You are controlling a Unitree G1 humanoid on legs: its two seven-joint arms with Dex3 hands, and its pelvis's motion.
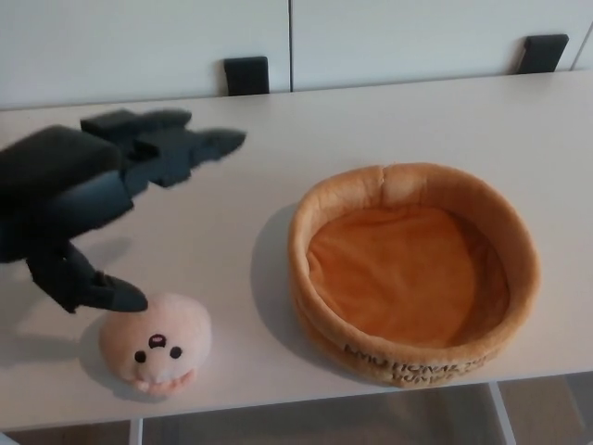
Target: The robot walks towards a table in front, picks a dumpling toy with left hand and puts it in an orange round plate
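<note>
The left hand (88, 199) occupies the left of the frame, above the table (371, 120). Its fingers (176, 144) are spread wide and extend toward the upper centre; the thumb (102, 292) points down and to the right. The hand holds nothing.

The dumpling (156, 345) lies upside down at the lower left of the frame, near the table's front edge, face toward the camera. The thumb tip lies just above the dumpling's upper left side; whether it touches cannot be told from this view. The two fingers are well apart from the dumpling, higher in the frame and not yet wrapped around it.

This posture suits a pre-grasp: a wide opening lets the round, soft body pass between thumb and fingers before closure. In judgement, the hand needs to move lower and toward the frame's bottom so that the fingers reach the dumpling's far side opposite the thumb.

The plate (306, 278) stands at the centre right of the frame, to the right of the dumpling and apart from it. It is empty, with a raised soft rim, so the dumpling will likely need lifting over that rim.

The right hand is not in view.
</note>
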